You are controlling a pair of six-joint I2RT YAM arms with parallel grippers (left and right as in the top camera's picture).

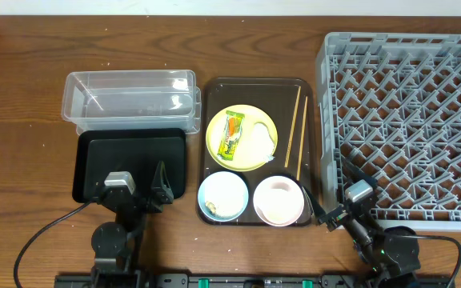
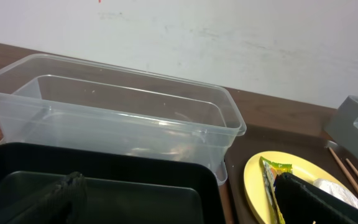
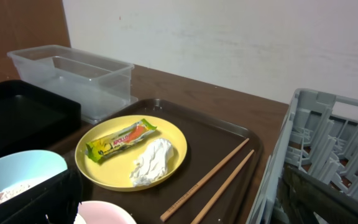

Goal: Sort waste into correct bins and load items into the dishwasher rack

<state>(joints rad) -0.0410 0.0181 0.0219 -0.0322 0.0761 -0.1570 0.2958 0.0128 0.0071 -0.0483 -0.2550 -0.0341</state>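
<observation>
On the dark-brown serving tray [image 1: 310, 100], a yellow plate [image 1: 250, 156] holds the green-and-orange wrapper [image 1: 232, 136] and a crumpled white scrap [image 1: 262, 141]. They also show in the right wrist view, the wrapper [image 3: 122, 140] beside the scrap [image 3: 151, 160]. Two chopsticks [image 1: 297, 132] lie to the plate's right. A light-blue bowl [image 1: 224, 192] holds pale grains [image 1: 212, 209], next to a white-pinkish bowl [image 1: 278, 200]. No small white cup shows. My left gripper [image 1: 138, 178] is open over the black tray [image 1: 94, 160]. My right gripper [image 1: 334, 194] is open and empty near the grey rack [image 1: 410, 120].
The clear tub [image 1: 130, 98] stands behind the black tray and holds nothing. The rack fills the right side of the table, its wall close to the serving tray's right edge. Bare wood lies at the far left and along the back.
</observation>
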